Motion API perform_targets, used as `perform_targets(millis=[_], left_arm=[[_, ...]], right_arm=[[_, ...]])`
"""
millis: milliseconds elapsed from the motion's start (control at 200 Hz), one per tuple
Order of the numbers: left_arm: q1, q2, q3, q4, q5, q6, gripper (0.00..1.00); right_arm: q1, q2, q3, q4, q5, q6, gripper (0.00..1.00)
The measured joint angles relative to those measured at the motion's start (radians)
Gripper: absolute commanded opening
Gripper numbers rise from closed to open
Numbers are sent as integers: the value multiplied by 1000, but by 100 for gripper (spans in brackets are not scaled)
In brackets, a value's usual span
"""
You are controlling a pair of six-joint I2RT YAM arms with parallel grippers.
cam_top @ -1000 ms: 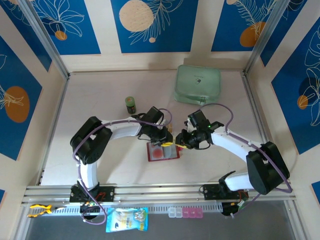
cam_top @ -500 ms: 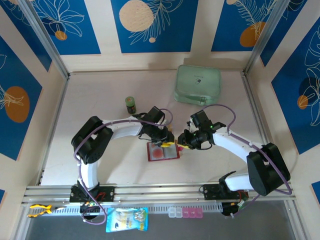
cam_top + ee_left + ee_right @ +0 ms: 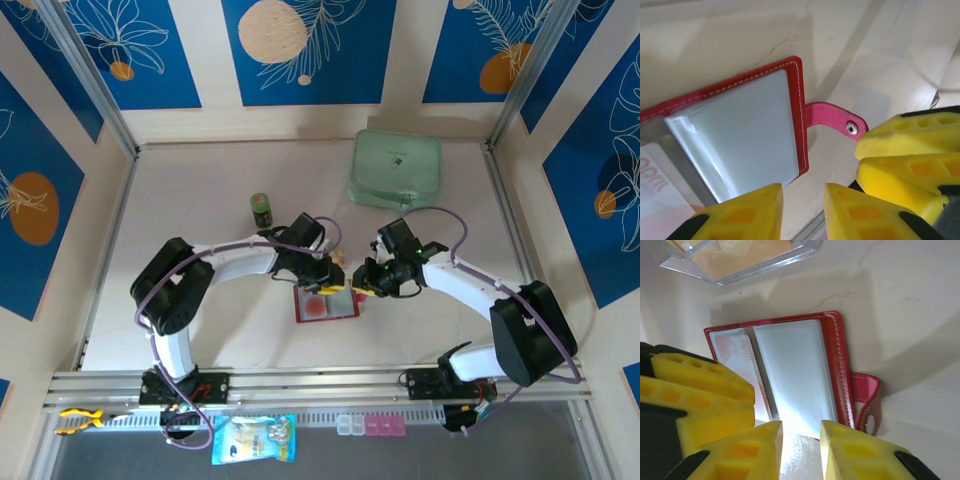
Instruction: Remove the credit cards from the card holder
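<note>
This is a robot lab, not a home. Two robot arms, the left arm (image 3: 235, 258) and the right arm (image 3: 460, 285), are bolted to a metal rail (image 3: 320, 381) at the near edge of a pale table (image 3: 200, 190). Each arm ends in a yellow claw, the left claw (image 3: 802, 212) and the right claw (image 3: 800, 450). Purple wires (image 3: 448, 215) run along the arms. Walls (image 3: 330, 70) with blue leaf pictures and metal posts (image 3: 88, 75) box the table in.

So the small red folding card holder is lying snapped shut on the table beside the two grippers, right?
Not shut. The small red folding card holder is lying open, clear sleeves up and snap tab loose, as the right wrist view shows; it is on the table beside the left gripper and right gripper.
</note>
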Motion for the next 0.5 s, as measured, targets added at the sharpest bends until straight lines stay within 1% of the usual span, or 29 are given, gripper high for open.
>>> perform_targets(millis=[395,495], left_arm=[[46,-117,-164,30,-11,-1,23],[61,-151,-207,45,-21,-1,21]], right_arm=[[115,143,109,11,-2,13,26],[141,184,132,17,-3,19,26]])
